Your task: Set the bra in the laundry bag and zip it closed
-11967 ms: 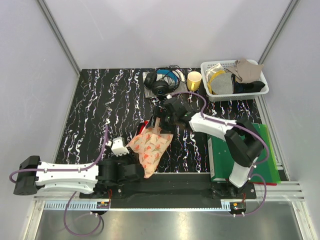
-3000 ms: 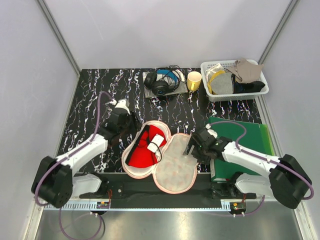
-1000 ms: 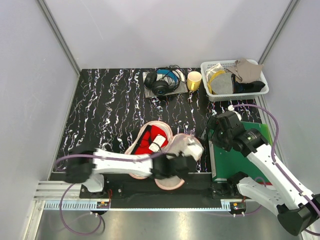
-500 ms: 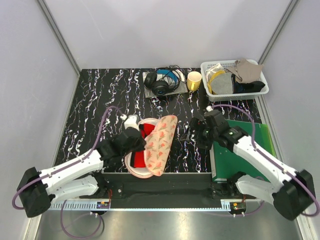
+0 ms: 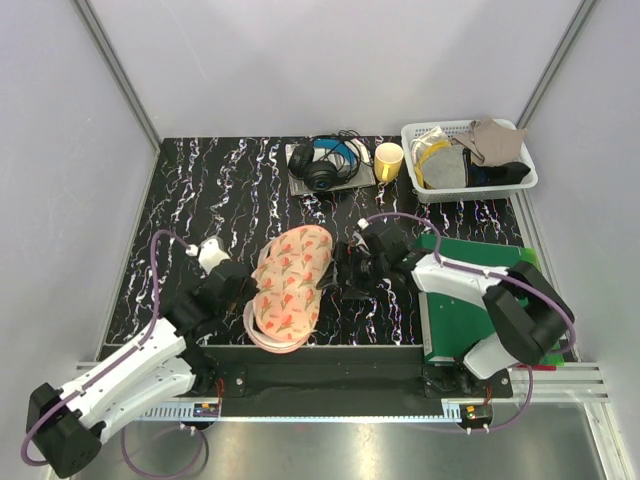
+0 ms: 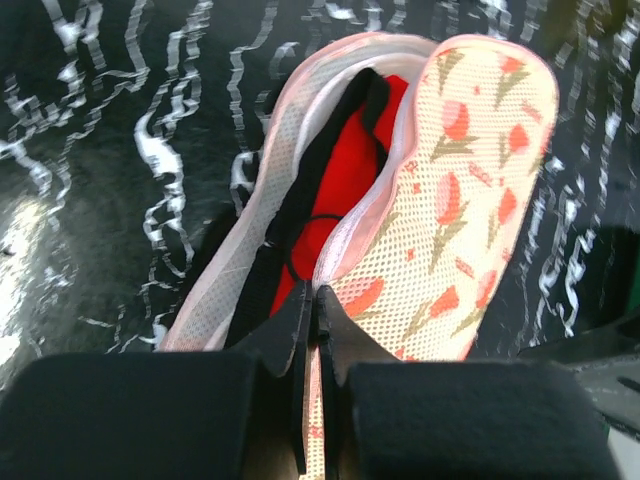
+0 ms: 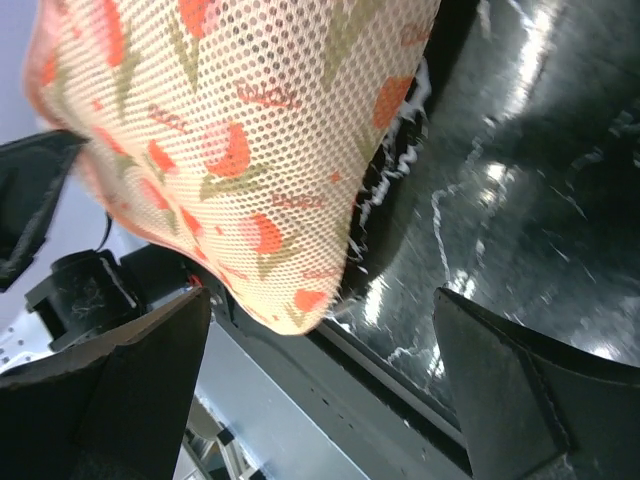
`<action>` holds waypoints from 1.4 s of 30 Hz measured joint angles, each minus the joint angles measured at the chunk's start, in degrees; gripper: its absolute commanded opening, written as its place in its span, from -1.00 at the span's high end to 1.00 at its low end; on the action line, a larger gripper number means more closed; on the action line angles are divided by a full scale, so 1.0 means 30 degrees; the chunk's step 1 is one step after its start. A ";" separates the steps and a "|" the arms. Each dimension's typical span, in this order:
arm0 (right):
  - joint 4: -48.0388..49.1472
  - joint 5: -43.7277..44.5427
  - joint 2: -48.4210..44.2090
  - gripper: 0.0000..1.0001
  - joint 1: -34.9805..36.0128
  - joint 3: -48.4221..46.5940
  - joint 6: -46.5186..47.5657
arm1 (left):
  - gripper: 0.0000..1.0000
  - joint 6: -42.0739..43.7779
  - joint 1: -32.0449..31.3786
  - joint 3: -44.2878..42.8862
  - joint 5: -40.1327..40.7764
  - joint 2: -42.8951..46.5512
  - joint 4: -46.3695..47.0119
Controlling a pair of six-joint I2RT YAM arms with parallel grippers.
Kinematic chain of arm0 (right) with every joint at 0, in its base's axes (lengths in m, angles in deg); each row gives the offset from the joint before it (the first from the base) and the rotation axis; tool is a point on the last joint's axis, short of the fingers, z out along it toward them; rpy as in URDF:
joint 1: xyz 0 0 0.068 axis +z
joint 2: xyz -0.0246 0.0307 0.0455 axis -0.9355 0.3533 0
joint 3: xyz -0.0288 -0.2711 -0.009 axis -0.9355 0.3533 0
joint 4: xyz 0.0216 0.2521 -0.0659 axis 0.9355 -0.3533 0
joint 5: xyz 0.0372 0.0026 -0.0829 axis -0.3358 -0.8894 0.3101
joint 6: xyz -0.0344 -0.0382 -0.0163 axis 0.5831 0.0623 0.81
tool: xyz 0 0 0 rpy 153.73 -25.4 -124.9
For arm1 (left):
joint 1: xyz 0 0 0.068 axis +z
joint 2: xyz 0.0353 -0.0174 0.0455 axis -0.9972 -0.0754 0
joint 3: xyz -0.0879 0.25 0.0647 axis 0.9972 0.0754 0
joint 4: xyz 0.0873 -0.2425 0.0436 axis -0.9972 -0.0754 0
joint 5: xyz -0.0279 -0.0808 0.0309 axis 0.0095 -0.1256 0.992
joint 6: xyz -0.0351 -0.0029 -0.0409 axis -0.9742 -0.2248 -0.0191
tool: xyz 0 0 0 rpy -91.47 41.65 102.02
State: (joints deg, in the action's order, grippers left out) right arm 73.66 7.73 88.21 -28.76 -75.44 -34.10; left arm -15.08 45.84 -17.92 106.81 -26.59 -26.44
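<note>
The laundry bag (image 5: pixel 290 285) lies folded, its printed top lobe over the lower lobe. In the left wrist view the bag (image 6: pixel 470 190) gapes along its left side, and the red bra (image 6: pixel 335 170) with a black strap shows inside. The top view hides the bra. My left gripper (image 5: pixel 243 303) is at the bag's near-left edge, and its jaws (image 6: pixel 318 300) are shut on the pink zipper edging. My right gripper (image 5: pixel 338 283) sits just right of the bag. It (image 7: pixel 320 350) is wide open and empty, with the bag's mesh (image 7: pixel 230 130) just above and ahead of its fingers.
Black headphones (image 5: pixel 322 165) and a yellow cup (image 5: pixel 388 160) stand at the back. A white basket (image 5: pixel 468 160) of cloths is at the back right. A green board (image 5: pixel 480 300) lies under the right arm. The table's near edge rail runs close below the bag.
The bag's printed lobe has dropped flat over the bra side. My left gripper has shifted to the bag's near-left edge. My right gripper has moved to the bag's right side.
</note>
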 measured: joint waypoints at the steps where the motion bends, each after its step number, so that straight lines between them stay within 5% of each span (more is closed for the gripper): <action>1: 0.0583 -0.0211 0.0342 -0.99 0.0022 0.0000 -0.0095 | 0.88 -0.0386 0.0197 0.0124 0.0036 -0.0124 -0.0080; 15: 0.8422 -0.3089 0.5362 -0.99 0.0189 -0.0036 -0.1770 | 0.95 -0.3417 0.1872 0.2718 0.0073 -0.0743 -0.1056; 29: 1.1774 -0.6317 0.9836 -0.97 0.1188 -0.3271 -0.1639 | 0.94 -0.3453 0.1967 0.3723 -0.0328 0.0240 -0.0721; 36: 1.5460 -0.7184 1.1256 -0.66 0.1341 -0.3220 -0.2069 | 0.77 -0.2623 0.1989 0.4444 -0.0831 0.2091 -0.0291; 37: 1.5999 -0.7242 1.1475 -0.48 0.1341 -0.3177 -0.2193 | 0.73 -0.2514 0.1989 0.4452 -0.0882 0.2375 -0.0313; 42: 1.7668 -0.7227 1.2305 -0.01 0.1341 -0.2943 -0.2776 | 0.17 -0.2135 0.1989 0.4452 -0.1042 0.3126 -0.0437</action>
State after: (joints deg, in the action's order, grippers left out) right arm 126.66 -13.95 125.12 -24.74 -84.27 -42.43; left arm -21.48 51.81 -4.56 103.68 -17.21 -27.75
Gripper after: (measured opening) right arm 0.668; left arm 0.298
